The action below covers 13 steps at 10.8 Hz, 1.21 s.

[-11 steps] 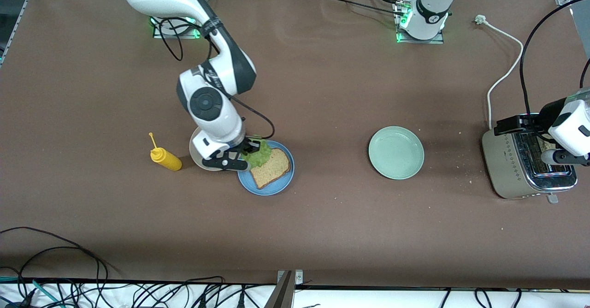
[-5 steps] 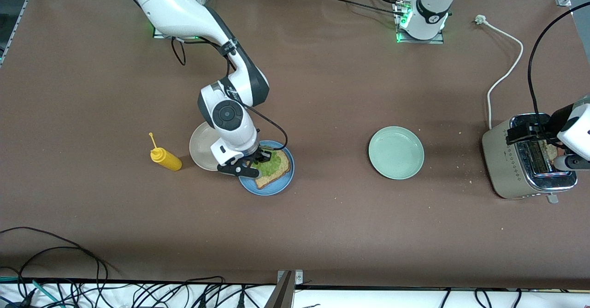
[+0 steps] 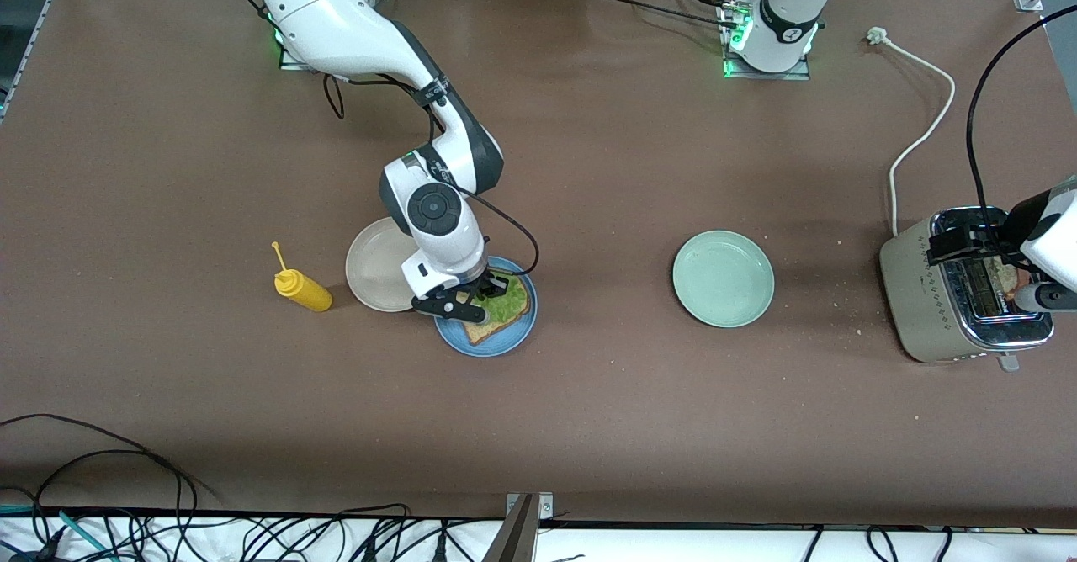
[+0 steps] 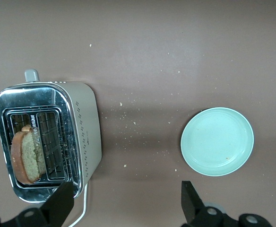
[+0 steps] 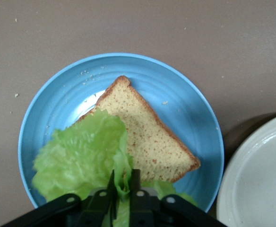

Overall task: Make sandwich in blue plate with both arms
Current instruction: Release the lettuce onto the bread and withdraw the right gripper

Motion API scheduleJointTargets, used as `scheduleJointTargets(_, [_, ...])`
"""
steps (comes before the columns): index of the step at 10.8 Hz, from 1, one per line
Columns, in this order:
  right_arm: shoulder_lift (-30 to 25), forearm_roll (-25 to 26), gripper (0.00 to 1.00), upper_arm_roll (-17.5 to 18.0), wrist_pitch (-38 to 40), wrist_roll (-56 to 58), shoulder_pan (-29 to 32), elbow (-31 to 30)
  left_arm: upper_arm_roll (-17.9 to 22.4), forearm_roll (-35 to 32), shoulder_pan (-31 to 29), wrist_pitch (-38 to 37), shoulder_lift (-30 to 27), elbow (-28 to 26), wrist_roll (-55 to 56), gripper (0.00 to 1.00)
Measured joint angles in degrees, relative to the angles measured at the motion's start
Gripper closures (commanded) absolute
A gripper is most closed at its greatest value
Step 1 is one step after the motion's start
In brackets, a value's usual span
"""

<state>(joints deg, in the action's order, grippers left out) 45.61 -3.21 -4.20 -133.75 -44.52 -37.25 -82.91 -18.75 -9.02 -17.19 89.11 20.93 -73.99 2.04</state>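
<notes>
Lettuce (image 3: 502, 305) on bread (image 3: 515, 318), in plate (image 3: 513, 341)

A matt brown tabletop (image 3: 589, 394) carries the glossy blue plate (image 5: 190, 99) with porous, rough bread (image 5: 150, 135) and, well apart from it, a shiny metal toaster (image 4: 83, 137).

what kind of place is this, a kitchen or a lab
Most likely a robotics lab staged as a kitchen: the bare brown table has arm bases bolted to it, loose cables trail along its edge, and the toaster and blue plate look like props.
</notes>
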Motion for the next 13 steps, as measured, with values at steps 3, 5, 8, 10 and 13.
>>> scheduleJointTargets(3, [0.0, 1.7, 0.0, -0.3, -0.4, 0.0, 0.0, 0.3, 0.0, 0.0, -0.5, 0.0, 0.0, 0.0, 0.0, 0.0])
scheduleJointTargets(5, [-0.1, 2.2, 0.0, -0.6, -0.5, 1.7, 0.3, 0.8, 0.0, 0.0, -0.9, 0.0, 0.0, 0.0, -0.1, 0.0])
scheduleJointTargets(8, [-1.6, 2.2, 0.0, -1.2, 0.1, 7.5, 2.4, 1.5, 0.1, -0.1, -2.5, 0.0, 0.0, 0.0, -0.2, 0.0])
scheduleJointTargets(10, [-4.3, 2.2, 0.0, -1.1, 3.8, 14.5, 5.0, 1.4, 0.1, -0.1, -4.3, 0.1, 0.6, -0.1, -0.5, 0.01])
scheduleJointTargets(13, [-10.7, 2.2, 0.0, 0.8, 7.7, 31.5, 10.5, -2.5, 0.4, -0.1, -8.8, 2.9, 3.0, -0.2, -7.2, 0.02])
